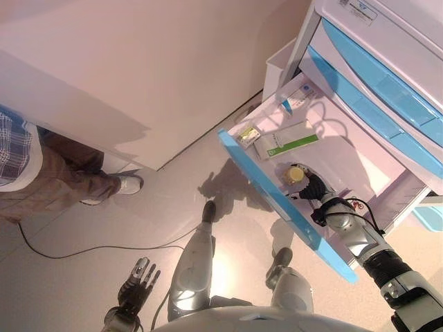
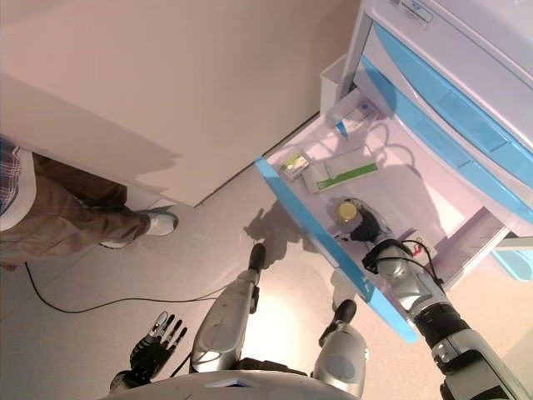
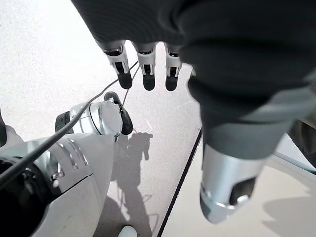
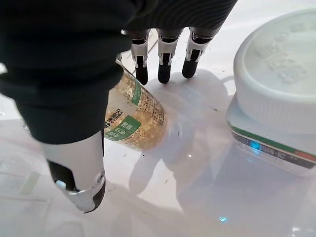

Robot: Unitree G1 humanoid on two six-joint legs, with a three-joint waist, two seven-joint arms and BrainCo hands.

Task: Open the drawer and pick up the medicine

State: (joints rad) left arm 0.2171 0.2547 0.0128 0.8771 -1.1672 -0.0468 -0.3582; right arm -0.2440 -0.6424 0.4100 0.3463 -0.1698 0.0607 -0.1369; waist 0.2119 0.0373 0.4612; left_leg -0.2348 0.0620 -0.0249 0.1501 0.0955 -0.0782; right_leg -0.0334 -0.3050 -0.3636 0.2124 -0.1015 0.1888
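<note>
A lower drawer of the cabinet, white with a blue front, stands pulled out. In it a small medicine bottle [image 1: 296,174] with a yellow cap and a green label stands on the white floor of the drawer; it also shows in the right wrist view [image 4: 136,118]. My right hand [image 1: 313,187] is inside the drawer right over the bottle. Its fingers [image 4: 165,54] are straight past the bottle and its thumb [image 4: 79,173] is on the near side, so the bottle stands between them, not clasped. My left hand [image 1: 136,283] hangs open low at my left, over the floor.
The drawer also holds a white-lidded jar [image 4: 276,94] beside the bottle, a green-and-white box [image 1: 287,144], a small packet [image 1: 248,134] and a box at the back [image 1: 299,97]. Closed blue drawers [image 1: 387,90] are above. A person's leg and shoe [image 1: 128,183] are at the left.
</note>
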